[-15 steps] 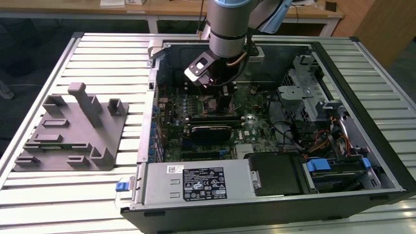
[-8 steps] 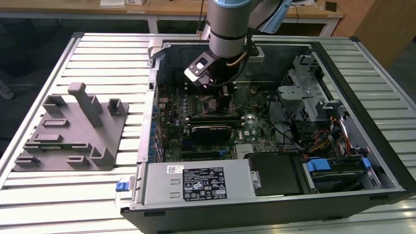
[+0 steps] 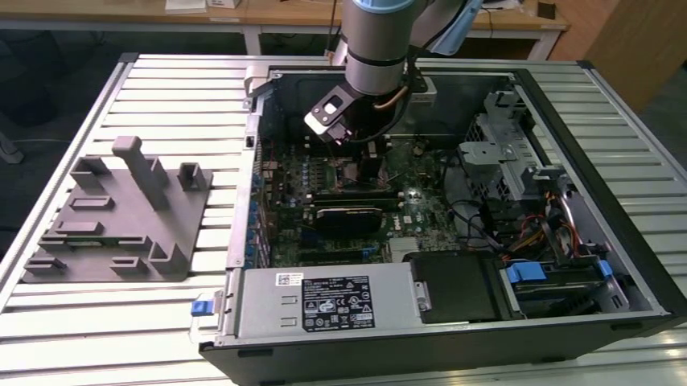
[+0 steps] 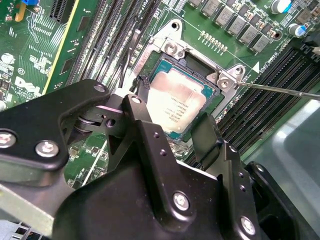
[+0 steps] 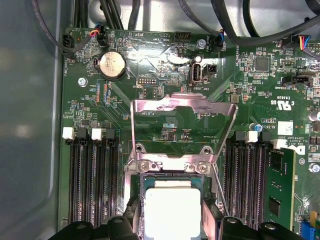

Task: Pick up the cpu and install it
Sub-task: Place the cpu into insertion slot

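The cpu (image 4: 175, 97) (image 5: 172, 210), a flat square chip with a pale silvery top, lies level in the motherboard socket (image 4: 172, 48). My gripper (image 4: 172, 107) (image 5: 172, 215) reaches down over it, one black finger (image 4: 141, 95) beside one edge and the other beside the opposite edge, part open around the chip. The socket's metal load plate (image 5: 182, 120) stands tipped up and open behind the chip. In the exterior view my gripper (image 3: 359, 157) is down inside the open computer case (image 3: 601, 161), over the board's middle.
Memory slots (image 5: 92, 175) run along both sides of the socket, and a thin retention lever (image 4: 280, 89) sticks out beside it. A coin battery (image 5: 112, 65) and cables sit beyond the plate. The grey fixture (image 3: 118, 209) with upright posts stands on the slatted table at the exterior view's left.
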You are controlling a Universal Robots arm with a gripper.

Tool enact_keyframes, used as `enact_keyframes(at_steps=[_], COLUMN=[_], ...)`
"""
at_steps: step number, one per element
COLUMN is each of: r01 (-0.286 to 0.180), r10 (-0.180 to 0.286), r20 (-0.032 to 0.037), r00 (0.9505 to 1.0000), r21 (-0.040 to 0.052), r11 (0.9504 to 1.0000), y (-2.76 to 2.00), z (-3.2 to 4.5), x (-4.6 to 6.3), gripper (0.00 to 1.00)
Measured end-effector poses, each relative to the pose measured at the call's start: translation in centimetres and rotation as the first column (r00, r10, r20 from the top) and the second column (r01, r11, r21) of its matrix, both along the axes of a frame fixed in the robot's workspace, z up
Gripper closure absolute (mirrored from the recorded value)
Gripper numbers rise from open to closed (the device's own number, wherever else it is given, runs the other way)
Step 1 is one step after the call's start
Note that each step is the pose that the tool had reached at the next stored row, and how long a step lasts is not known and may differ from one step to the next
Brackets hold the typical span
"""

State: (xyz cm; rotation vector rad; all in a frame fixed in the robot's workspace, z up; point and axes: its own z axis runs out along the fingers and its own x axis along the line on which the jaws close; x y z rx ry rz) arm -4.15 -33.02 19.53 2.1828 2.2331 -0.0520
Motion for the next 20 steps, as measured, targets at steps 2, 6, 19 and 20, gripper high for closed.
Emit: enact_keyframes(at_steps=[2,6,19,20], r01=[0.000,0.000,0.000,0.000], r10=[0.000,0.000,0.000,0.000], r20=[-0.0002,0.0000,0.0001,0.0000], r00=[1.0000,1.0000,1.0000,1.0000], r21=[-0.0002,-0.0001,0.0002,0.0000], r11=[1.0000,1.0000,1.0000,1.0000], y=[0.00,0.00,0.00,0.00], z=[0.01,0.00,-0.04,-0.03], x=[0.00,0.00,0.00,0.00], gripper=[0.40,0.47,0.40,0.40])
